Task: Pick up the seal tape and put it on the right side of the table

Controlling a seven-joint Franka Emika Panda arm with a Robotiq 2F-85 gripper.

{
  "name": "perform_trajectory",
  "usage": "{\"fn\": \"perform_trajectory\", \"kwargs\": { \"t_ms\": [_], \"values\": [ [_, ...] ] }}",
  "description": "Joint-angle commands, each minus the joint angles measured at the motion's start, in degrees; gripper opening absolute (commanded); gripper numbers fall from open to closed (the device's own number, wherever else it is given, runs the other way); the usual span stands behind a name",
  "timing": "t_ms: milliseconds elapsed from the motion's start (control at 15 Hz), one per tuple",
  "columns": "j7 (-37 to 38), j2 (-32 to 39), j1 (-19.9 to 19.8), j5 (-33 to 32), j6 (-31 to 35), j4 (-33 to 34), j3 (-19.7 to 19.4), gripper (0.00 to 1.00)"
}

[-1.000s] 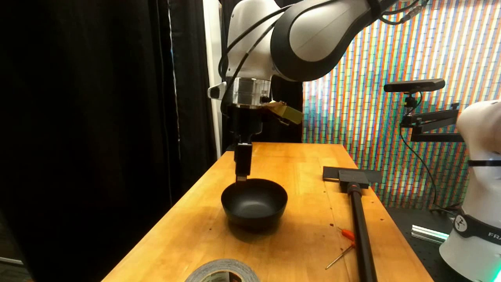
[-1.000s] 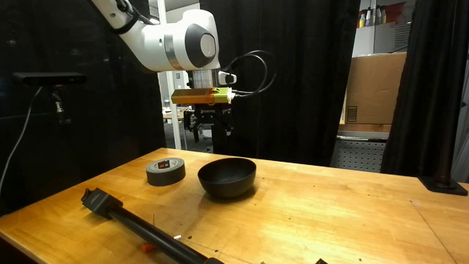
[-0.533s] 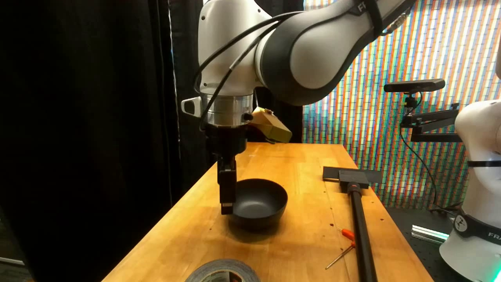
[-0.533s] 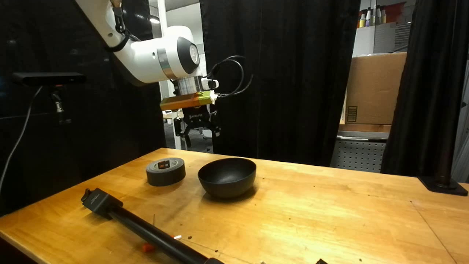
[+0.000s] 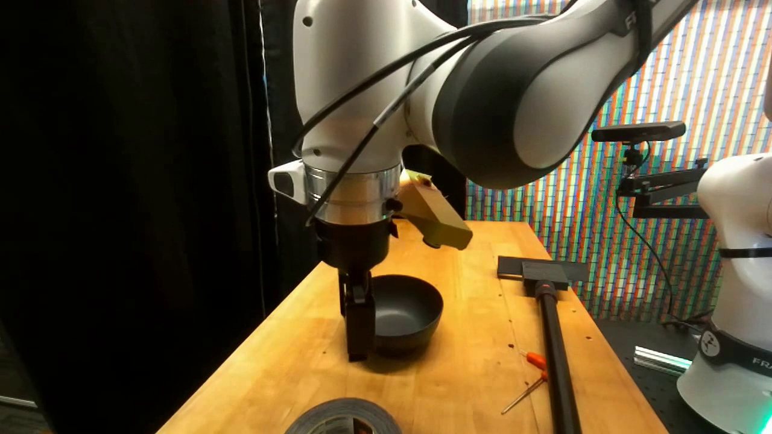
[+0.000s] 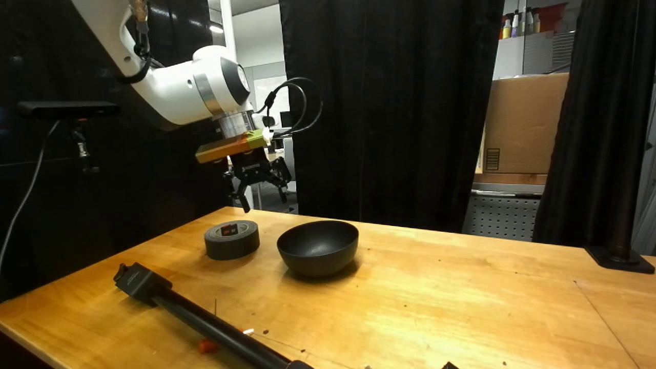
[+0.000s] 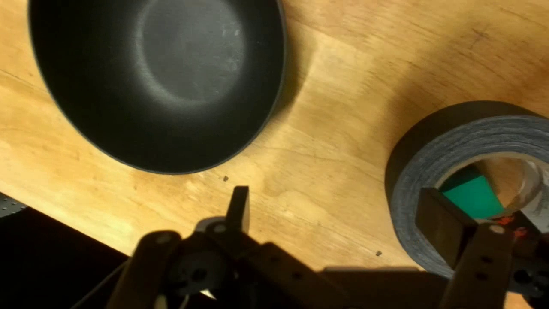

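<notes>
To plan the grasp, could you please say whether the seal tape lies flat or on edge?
Flat: the seal tape rests on the table, its ring-shaped face upward.

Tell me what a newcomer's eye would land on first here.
Probably the big white robot arm, its open gripper hanging above the table. In an exterior view, the colourful striped backdrop behind the arm also stands out. Then the black bowl and grey tape, side by side on the table.

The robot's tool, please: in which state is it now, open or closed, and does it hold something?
Tool: open, jaws apart, holding nothing; the seal tape lies on the table, not gripped.
</notes>
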Motion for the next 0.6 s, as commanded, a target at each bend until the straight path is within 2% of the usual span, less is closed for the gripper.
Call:
{"fn": "perform_trajectory", "kwargs": {
  "t_ms": [0, 133, 533],
  "values": [
    [1.0, -4.1, -0.1, 3.9, 3.6, -5.2, 1.2, 1.00],
    [0.3, -6.6, -0.2, 7.1, 4.7, -8.2, 1.8, 1.00],
    [3.3, -6.5, 1.1, 5.8, 5.1, -9.1, 3.7, 1.00]
  ]
}}
